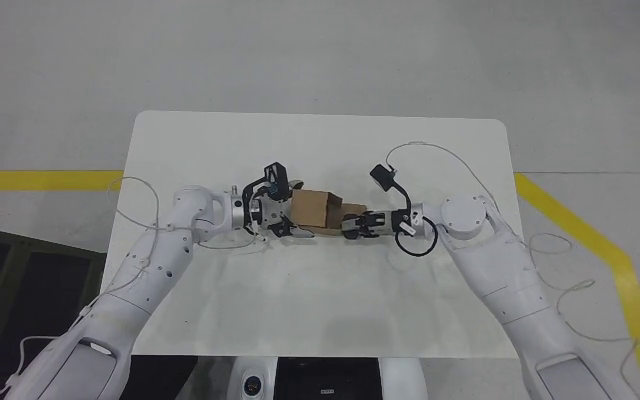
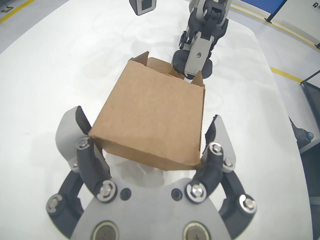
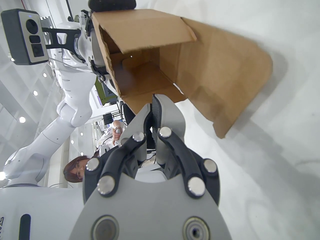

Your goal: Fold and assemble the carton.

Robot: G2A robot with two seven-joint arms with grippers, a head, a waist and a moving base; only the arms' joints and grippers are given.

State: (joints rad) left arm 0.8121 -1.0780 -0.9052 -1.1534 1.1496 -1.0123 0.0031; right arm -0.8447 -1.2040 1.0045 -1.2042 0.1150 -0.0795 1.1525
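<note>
The carton [image 2: 150,116] sits mid-worktop [image 1: 330,310], its body squared up and straddled by the left end effector [image 2: 147,121]; the right end effector [image 3: 155,102], pinched narrow, touches the open end's rim (flaps there unfolded), so closing remains

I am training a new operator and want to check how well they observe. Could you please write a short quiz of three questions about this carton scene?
1. True or false: the end of the carton that faces the right gripper is open.
2. Where is the left gripper?
A. Astride the carton's closed end
B. Raised high above the table
C. Inside the carton
3. How many cartons are on the table?

Key: 1 true; 2 A; 3 one.
</note>
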